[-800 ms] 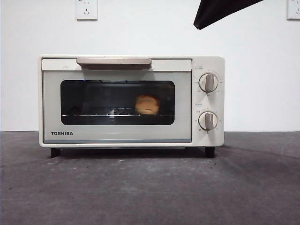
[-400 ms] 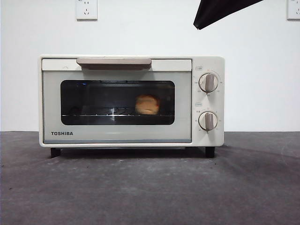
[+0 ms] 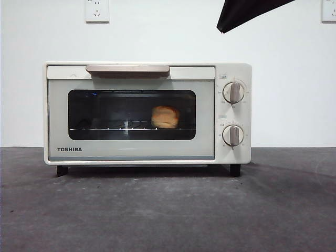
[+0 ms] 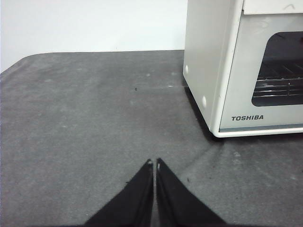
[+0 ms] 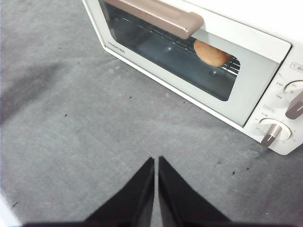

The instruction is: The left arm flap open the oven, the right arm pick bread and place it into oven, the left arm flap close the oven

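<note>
We see our left hand [image 4: 154, 163] with its jaws pressed together and holding nothing, hovering over the desk [image 4: 85, 118] off the oven's [image 4: 213, 71] side wall, well apart from it. Our right hand [image 5: 155, 161] is likewise closed and empty, above the desk in front of the oven's door, also clear of it. Neither touches anything.

The oven [image 3: 147, 113] stands with its door shut, the beige handle [image 3: 127, 69] lying flush along the door's top edge. Behind the dark glass the bread [image 3: 165, 116] sits on the wire rack, toward the knob side of the window.

We judge the task essentially finished: bread inside, door closed, both arms drawn away. Nothing seems left beyond resting.

The desk is a dark grey, slightly mottled surface with a few pale scuffs. Behind the oven rises a plain white wall with a socket [image 3: 97, 10] above the oven's handle side.
</note>
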{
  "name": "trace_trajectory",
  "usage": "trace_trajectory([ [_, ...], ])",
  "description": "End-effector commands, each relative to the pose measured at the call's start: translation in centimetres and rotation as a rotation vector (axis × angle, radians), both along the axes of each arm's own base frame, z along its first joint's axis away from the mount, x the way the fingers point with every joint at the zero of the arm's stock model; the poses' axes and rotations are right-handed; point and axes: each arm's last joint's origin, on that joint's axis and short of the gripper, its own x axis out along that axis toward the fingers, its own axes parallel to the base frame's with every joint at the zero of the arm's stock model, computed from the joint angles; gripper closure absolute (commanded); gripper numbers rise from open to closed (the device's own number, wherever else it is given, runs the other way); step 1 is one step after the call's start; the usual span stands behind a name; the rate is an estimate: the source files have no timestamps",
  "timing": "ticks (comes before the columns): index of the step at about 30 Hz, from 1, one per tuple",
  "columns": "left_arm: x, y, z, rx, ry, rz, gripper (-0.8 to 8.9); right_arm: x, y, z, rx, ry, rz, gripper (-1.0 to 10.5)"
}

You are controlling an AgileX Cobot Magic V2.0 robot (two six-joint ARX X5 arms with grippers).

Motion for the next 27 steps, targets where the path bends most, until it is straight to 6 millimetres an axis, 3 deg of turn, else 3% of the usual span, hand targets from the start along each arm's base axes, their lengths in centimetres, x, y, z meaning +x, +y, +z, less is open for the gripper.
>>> trace_trajectory([
  [1, 0.1, 0.0, -0.5, 0.001, 0.005, 0.002, 7.94, 0.0, 0.2, 0.2, 0.012, -0.003, 0.001, 9.4],
  [21, 0.1, 0.0, -0.5, 0.001, 0.005, 0.001, 7.94, 0.0, 0.2, 0.2, 0.014, -0.004, 0.001, 9.4],
  [27, 0.1, 0.0, -0.5, 0.001, 0.005, 0.002, 7.94, -0.2, -2.0, 1.8, 0.048, -0.103, -0.107, 9.4],
])
